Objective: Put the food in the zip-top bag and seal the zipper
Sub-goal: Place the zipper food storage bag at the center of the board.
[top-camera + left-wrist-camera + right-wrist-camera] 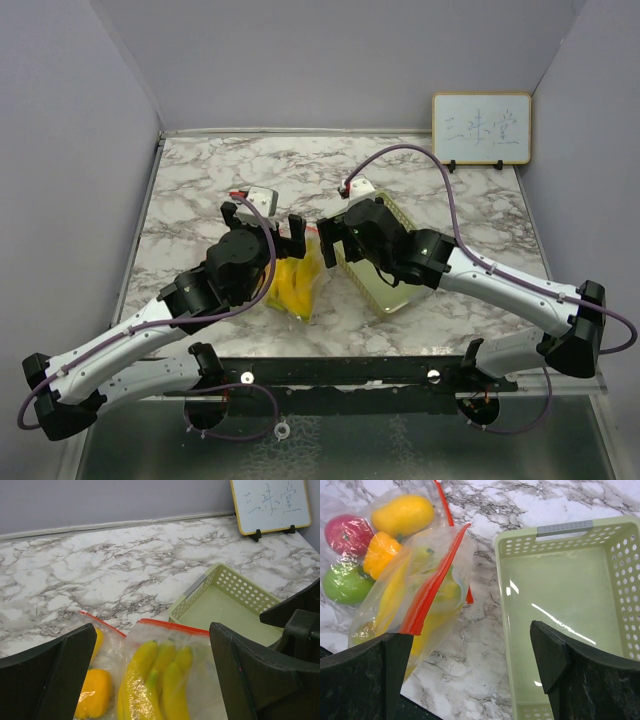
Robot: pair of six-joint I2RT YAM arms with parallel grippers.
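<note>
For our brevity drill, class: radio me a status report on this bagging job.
Left gripper, right gripper: jaws open, holding nothing. Food inside two zip-top bags; zipper seals unclear. Green tray beside bags, nothing blocking.

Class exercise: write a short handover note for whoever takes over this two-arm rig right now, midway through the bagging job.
Left gripper: open, empty, over the bags.
Right gripper: open, empty, between bags and tray.
Small glossy toy food pieces: all those visible are inside the two crinkly clear zip-top bags on the marble table. The pale green perforated tray is empty.
Done: food bagged.
Left: the thin red-orange zipper strip on the banana bag looks parted; press it shut.
</note>
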